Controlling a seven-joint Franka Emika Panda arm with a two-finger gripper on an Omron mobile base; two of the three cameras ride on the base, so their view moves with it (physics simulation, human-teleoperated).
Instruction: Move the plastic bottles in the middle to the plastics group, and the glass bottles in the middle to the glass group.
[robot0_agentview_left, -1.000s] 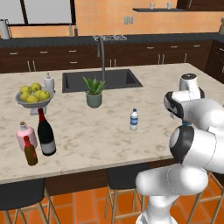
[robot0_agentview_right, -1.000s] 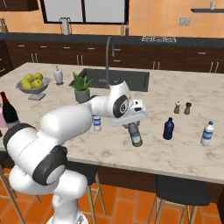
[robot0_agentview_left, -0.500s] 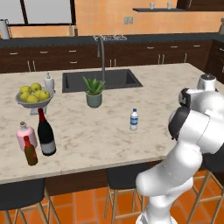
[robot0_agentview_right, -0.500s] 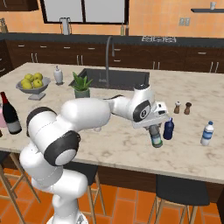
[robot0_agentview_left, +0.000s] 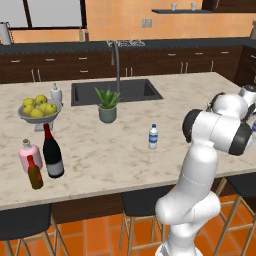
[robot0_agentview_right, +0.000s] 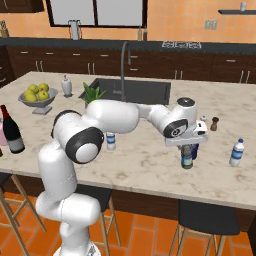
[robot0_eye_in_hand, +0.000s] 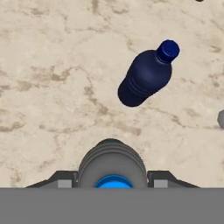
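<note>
My jaws (robot0_agentview_right: 187, 150) are clenched on a plastic bottle (robot0_agentview_right: 187, 157), clear with a blue label, held upright by its top. Since half a second ago I have carried it further right along the table (robot0_agentview_right: 150, 165); a second ago it was near the table's middle. It now hangs just above or on the table, I cannot tell which, right beside the dark blue bottle (robot0_agentview_right: 195, 150) of the plastics group. In the hand view the held bottle's blue cap (robot0_eye_in_hand: 113, 180) sits between my fingertips, and the dark blue bottle (robot0_eye_in_hand: 148, 74) stands close ahead, apart from it. The group's clear bottle (robot0_agentview_right: 236, 152) stands further right, well apart.

The other plastic bottle (robot0_agentview_left: 153, 136) is in the middle of the table, same place as before. The wine bottle (robot0_agentview_left: 51, 152) already stands at the left end, touching or just beside the pink bottle (robot0_agentview_left: 30, 154) and the small brown bottle (robot0_agentview_left: 34, 172); none of these moved.

Around: salt and pepper shakers (robot0_agentview_right: 214, 123) stand just behind my hand, near the dark blue bottle. A potted plant (robot0_agentview_left: 107, 106) sits by the sink (robot0_agentview_left: 116, 91), a fruit bowl (robot0_agentview_left: 37, 110) and a white soap dispenser (robot0_agentview_left: 56, 94) at the far left. My arm (robot0_agentview_right: 125, 116) stretches across the table over the middle bottle's spot in the right base view.
</note>
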